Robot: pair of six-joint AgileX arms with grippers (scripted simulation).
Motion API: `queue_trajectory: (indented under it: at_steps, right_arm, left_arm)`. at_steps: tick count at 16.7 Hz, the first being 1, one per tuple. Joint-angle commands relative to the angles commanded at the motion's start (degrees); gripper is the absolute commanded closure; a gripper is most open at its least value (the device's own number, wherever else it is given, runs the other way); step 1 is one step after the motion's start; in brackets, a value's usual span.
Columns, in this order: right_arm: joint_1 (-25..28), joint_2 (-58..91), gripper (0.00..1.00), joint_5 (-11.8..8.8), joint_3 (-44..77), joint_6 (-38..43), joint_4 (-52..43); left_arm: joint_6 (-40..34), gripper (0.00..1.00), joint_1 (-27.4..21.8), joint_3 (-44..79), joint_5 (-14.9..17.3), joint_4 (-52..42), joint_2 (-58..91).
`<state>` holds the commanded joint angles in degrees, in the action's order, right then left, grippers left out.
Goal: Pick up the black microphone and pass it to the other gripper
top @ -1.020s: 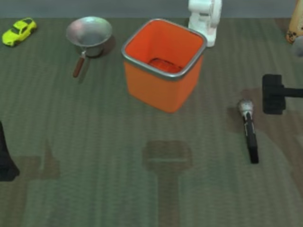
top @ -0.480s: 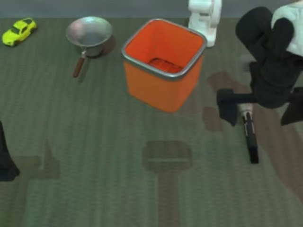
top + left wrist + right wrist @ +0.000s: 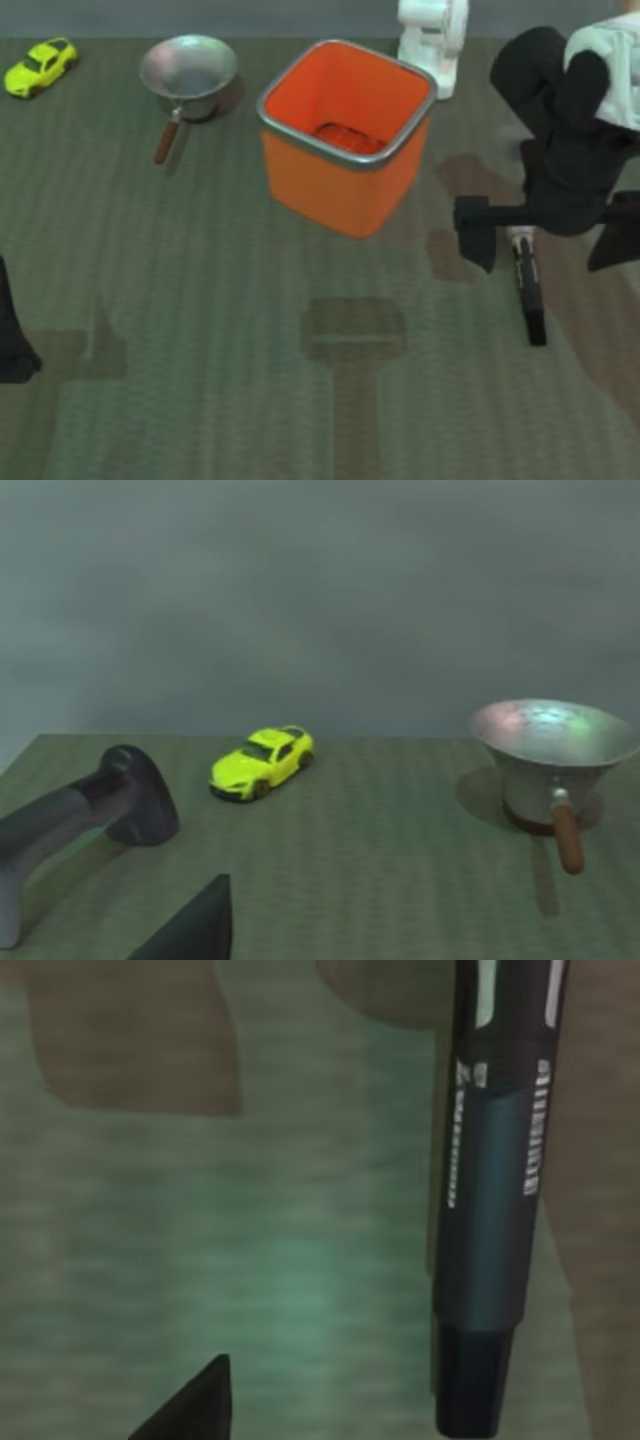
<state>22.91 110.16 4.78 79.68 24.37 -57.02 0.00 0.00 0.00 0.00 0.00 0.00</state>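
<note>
Our right gripper [image 3: 545,232] hangs over the black microphone [image 3: 527,285], fingers spread wide to either side of its head end, nothing pinched yet. Mic lies flat near the worktop's right edge, handle pointing toward the near edge. To do this well we'd centre the fingers across the handle just below the head, drop straight, then close. Orange bin [image 3: 345,135] sits toward the middle, well apart, so there's open room between for the handover. Left gripper [image 3: 12,340] is parked at the left edge; can't tell its fingers. Strainer [image 3: 186,80] and yellow toy car [image 3: 40,66] stay far, at the back left corner.
</note>
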Motion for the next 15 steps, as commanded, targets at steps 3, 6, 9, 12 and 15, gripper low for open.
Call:
queue_trajectory:
  at_steps: [3,6,9,12,15]
  right_arm:
    - [-0.30,3.21,0.00,0.03,-3.31,-0.32,6.81]
    - [-0.67,6.85,0.00,0.03,-7.02,-0.62,14.44]
    - [-0.85,8.82,0.00,0.04,-8.89,-0.77,17.94]
    - [-0.85,8.85,0.00,0.04,-8.93,-0.78,17.99]
    - [-0.85,8.85,0.15,0.04,-8.93,-0.78,17.99]
  left_arm:
    - [0.00,0.00,0.00,0.00,0.00,0.00,0.00]
    - [0.00,0.00,0.00,0.00,0.00,0.00,0.00]
    - [0.00,0.00,0.00,0.00,0.00,0.00,0.00]
    - [0.00,0.00,0.00,0.00,0.00,0.00,0.00]
    - [0.00,0.00,0.00,0.00,0.00,0.00,0.00]
